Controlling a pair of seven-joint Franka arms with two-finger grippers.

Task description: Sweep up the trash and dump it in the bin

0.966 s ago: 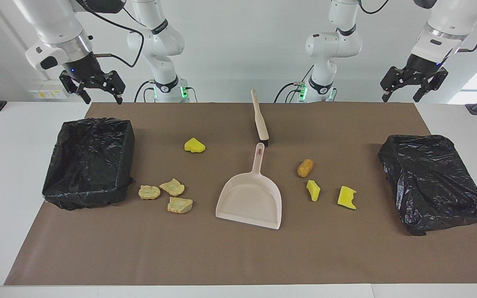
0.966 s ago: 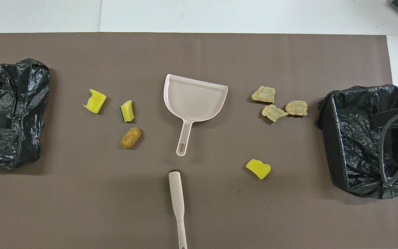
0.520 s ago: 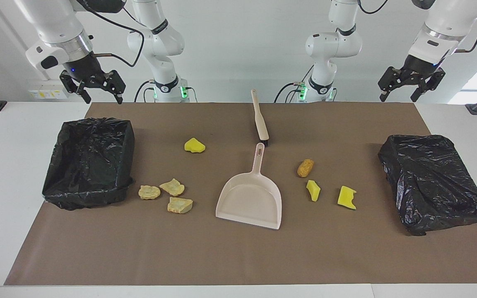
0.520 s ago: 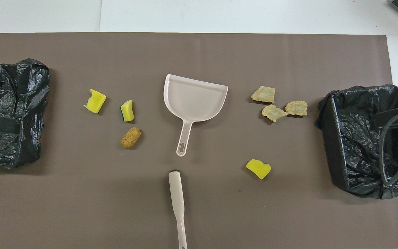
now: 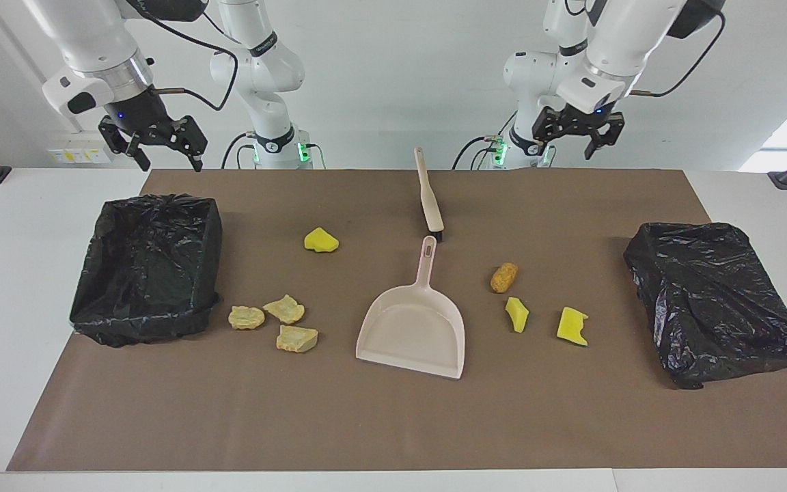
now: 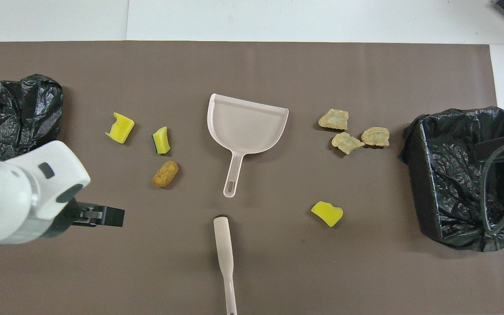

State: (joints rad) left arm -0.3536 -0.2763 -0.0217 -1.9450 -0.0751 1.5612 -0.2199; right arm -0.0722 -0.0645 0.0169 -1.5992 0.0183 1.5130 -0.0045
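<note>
While both claws hang spread and empty, left claw [image 5: 576,140] is nearer the brush [image 5: 429,195], whose long axis runs toward the robots, w/ dustpan [image 5: 415,326] just farther. Right claw [image 5: 154,145] waits over a black-lined bin. Trash [image 5: 504,277] lies scattered beside the dustpan.

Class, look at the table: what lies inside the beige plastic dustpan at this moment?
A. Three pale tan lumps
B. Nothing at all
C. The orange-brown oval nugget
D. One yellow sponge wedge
B: the beige plastic dustpan is bare inside, while the three pale tan lumps, the yellow sponge wedges and the orange-brown oval nugget all lie on the brown mat around it.
</note>
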